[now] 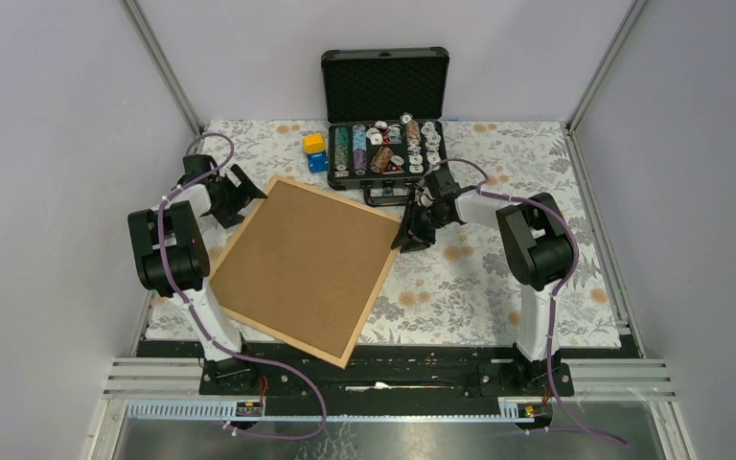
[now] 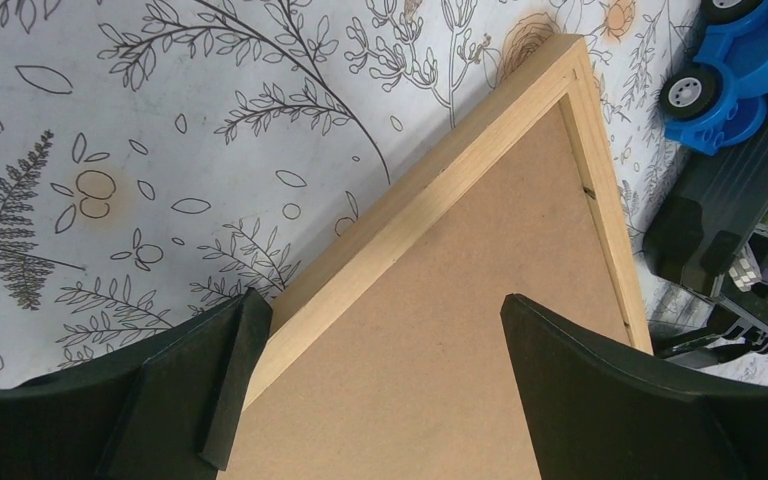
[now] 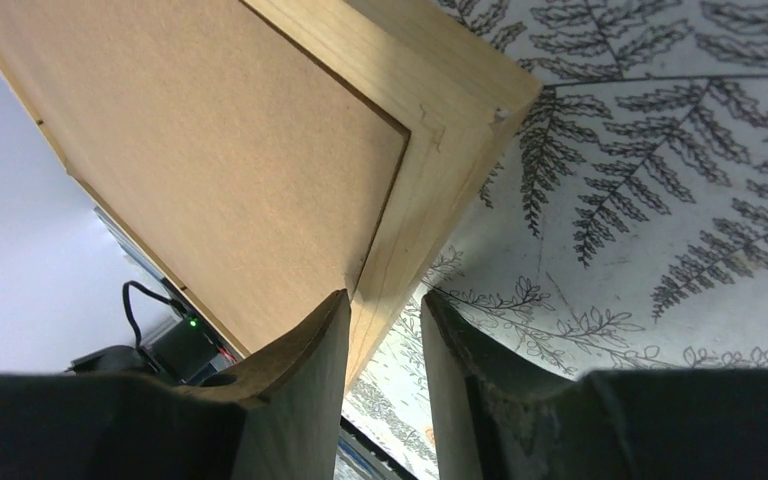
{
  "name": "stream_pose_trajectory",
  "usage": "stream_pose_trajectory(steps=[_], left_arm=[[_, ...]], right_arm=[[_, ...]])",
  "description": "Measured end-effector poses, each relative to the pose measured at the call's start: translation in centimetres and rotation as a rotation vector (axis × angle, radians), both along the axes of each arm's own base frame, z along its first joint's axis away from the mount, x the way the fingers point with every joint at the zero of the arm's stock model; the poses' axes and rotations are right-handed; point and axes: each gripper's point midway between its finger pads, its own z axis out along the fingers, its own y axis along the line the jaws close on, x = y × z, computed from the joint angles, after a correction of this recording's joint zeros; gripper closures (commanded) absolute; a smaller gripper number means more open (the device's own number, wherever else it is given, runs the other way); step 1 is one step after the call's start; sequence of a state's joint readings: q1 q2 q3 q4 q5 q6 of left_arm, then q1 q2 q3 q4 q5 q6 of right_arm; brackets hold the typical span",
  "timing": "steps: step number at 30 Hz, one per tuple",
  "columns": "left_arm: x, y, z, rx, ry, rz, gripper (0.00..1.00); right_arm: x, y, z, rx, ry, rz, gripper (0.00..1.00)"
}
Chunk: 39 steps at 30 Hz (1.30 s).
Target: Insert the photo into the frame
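Resting place: the frame [image 2: 408, 212] lies flat on the flowered tablecloth [image 1: 460, 278] between the two arms, just in front of the open black case [image 1: 383, 86]. Its nearest corner reaches past the cloth's near edge, over the dark strip by the arm bases.
Face shown: back side up, with the brown backing sheet [image 1: 302, 264] seated inside the wooden rails and filling the opening.
Heading: set cornerwise to the table, with one corner toward the case and the opposite one toward the arm bases.
Long axis: close to square; by my reading the longer sides run from the far side toward the near side, leaning to the left arm's base.
Photo: not seen in any view. Whether it sits under the backing cannot be told.
Left gripper [image 2: 385, 320]: fingers spread wide, hanging over the corner of the frame nearest the left arm and holding nothing. A blue toy car [image 2: 725, 85] sits just beyond that corner.
Right gripper [image 3: 385, 310]: fingers drawn in on the rail next to the right-hand corner, one on the backing side and one on the outer side. It looks clamped.
Done so far: the backing is in the frame.
Left to do: if the print is already beneath, little more than securing or turning the frame over. If not, the backing must come out first.
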<state>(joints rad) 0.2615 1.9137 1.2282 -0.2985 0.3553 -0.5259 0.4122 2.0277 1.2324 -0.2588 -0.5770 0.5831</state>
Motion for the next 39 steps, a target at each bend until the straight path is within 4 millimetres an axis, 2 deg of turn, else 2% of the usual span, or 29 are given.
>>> stream_pose_trajectory(steps=[11, 21, 25, 31, 35, 39], left_arm=[[0.2, -0.6, 0.1, -0.056, -0.032, 0.006, 0.01], [0.3, -0.6, 0.1, -0.059, -0.036, 0.01, 0.01], [0.3, -0.6, 0.1, -0.059, -0.036, 0.01, 0.01], [0.4, -0.7, 0.1, -0.061, -0.041, 0.009, 0.01], [0.4, -1.1, 0.2, -0.054, -0.05, 0.003, 0.01], [0.4, -1.2, 0.2, -0.047, -0.05, 0.002, 0.01]], right_arm=[[0.1, 0.1, -0.4, -0.119, 0.02, -0.135, 0.69], [0.2, 0.3, -0.7, -0.324, -0.015, -0.168, 0.69], [0.2, 0.3, -0.8, -0.373, -0.025, -0.165, 0.58], [0.9, 1.2, -0.1, -0.44, -0.103, -0.131, 0.27], [1.2, 1.5, 0.1, -0.473, -0.158, -0.066, 0.24], [1.2, 1.4, 0.2, -0.461, -0.178, 0.0, 0.32]])
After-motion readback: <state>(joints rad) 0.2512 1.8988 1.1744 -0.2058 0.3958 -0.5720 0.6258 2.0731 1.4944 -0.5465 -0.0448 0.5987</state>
